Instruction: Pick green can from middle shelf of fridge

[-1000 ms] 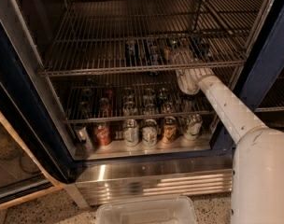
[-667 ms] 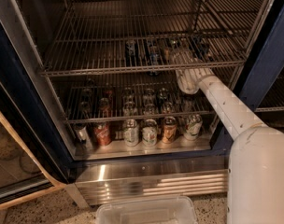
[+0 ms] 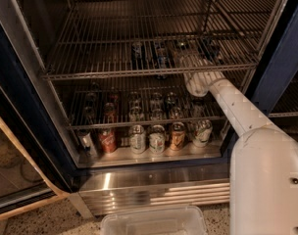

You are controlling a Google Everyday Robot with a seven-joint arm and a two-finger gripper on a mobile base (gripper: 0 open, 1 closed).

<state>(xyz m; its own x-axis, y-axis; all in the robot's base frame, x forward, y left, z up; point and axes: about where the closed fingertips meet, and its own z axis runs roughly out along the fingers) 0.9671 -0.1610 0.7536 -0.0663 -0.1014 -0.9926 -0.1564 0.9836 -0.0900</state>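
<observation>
The fridge (image 3: 21, 97) stands open, with a dark blue frame and wire racks inside. The middle shelf (image 3: 114, 74) is a chrome wire rack carrying several small dark cans in a row. Two blue-labelled cans (image 3: 161, 56) stand left of centre. A dark can (image 3: 181, 46), apparently the green can, stands just behind my gripper. Another dark can (image 3: 210, 48) is at the right. My gripper (image 3: 189, 60) reaches over the shelf's front rail among these cans, on the white arm (image 3: 232, 106) coming from the lower right. It partly hides the can behind it.
The pale floor panel (image 3: 149, 154) under the lower rack holds many cans, including a red can (image 3: 108, 141). A shiny steel base panel (image 3: 154, 190) lies below. A clear plastic bin (image 3: 154, 222) sits on the floor in front. The open glass door (image 3: 12, 180) is at left.
My gripper stays at the same spot on the middle shelf. The arm's white body at lower right has shifted slightly to the left in view.
</observation>
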